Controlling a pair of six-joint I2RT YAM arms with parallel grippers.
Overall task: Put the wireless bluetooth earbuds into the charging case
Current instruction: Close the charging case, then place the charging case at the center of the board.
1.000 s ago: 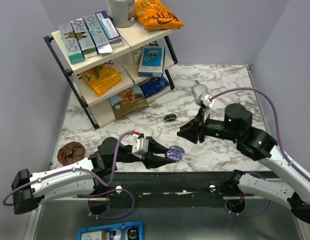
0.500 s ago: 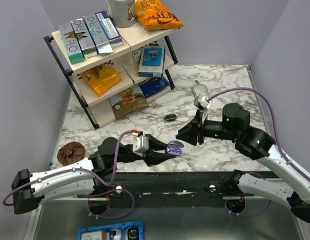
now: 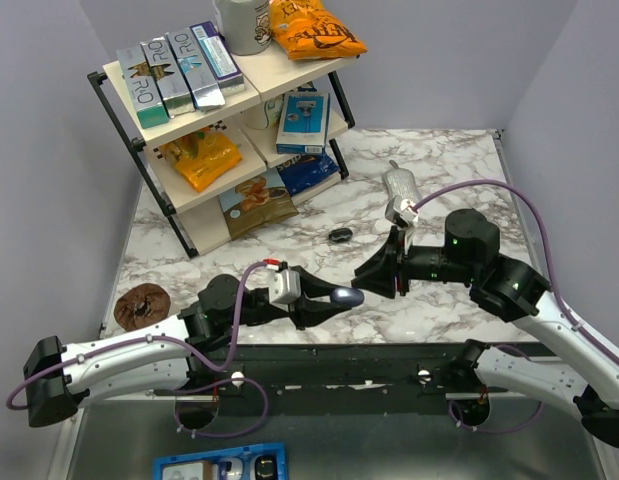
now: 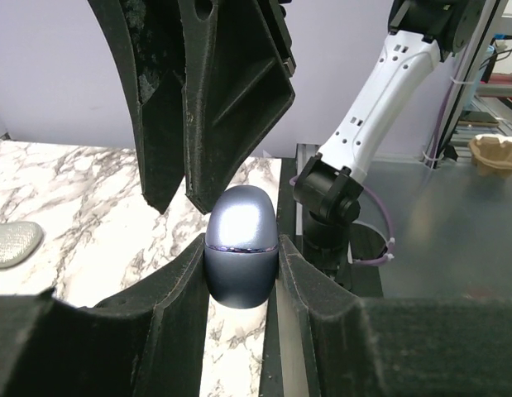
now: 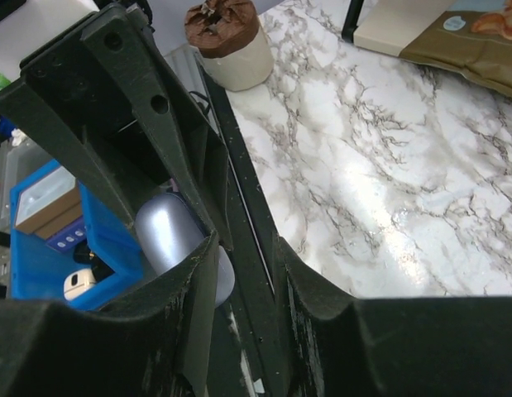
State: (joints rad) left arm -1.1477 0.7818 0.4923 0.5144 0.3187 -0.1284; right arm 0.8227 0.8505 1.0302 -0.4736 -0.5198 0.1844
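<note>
— At left tool (image 3: 339,298), where's the charging case (image 4: 241,244)?
— Btwn its fingers (image 4: 174,304), clamped both sides, lid shut, rounded end poking past the tips, held off the surface (image 3: 289,230).
— Right tool (image 3: 363,272)?
— Just beyond left tool's tips, its fingers (image 4: 231,83) right by the case's end; can't tell if touching. Fingers parted a bit, nothing btwn them.
— Anything else?
— Black oval object (image 3: 339,236), farther beyond left tool, on surface.

A: "How much of the charging case (image 4: 241,227) shows?"
B: "Nearly all of it. Only its sides are pinched between the fingers of the left gripper (image 4: 241,252)."
A: "And the dark speck (image 3: 340,236) on the table (image 3: 459,170)?"
B: "Too small to name. The blue bin (image 3: 221,465) is cut by the bottom edge."
</note>
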